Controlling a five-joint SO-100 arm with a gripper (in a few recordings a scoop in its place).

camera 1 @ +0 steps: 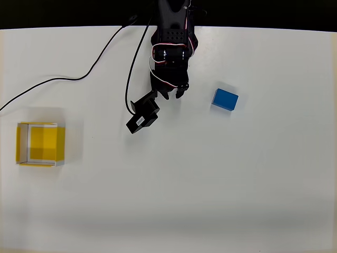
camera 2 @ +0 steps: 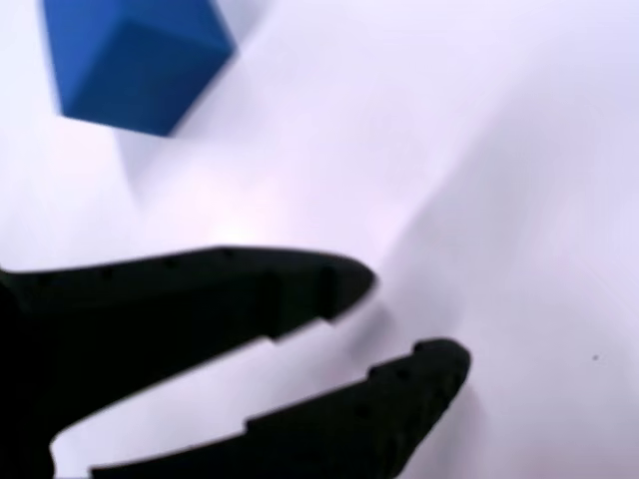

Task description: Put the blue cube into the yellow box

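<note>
Blue and matte, the blue cube (camera 1: 225, 99) lies on the white table (camera 1: 210, 184), to the right of the gripper (camera 1: 172, 94) in the overhead view and apart from it; in the wrist view it sits at the upper left (camera 2: 135, 60), beyond the black fingers (camera 2: 339, 284). The jaws stand a little spread and hold nothing; I judge the next move must swing toward the cube. The yellow box (camera 1: 41, 144), open-topped with pale rims, stands far at the left edge, well apart from both.
</note>
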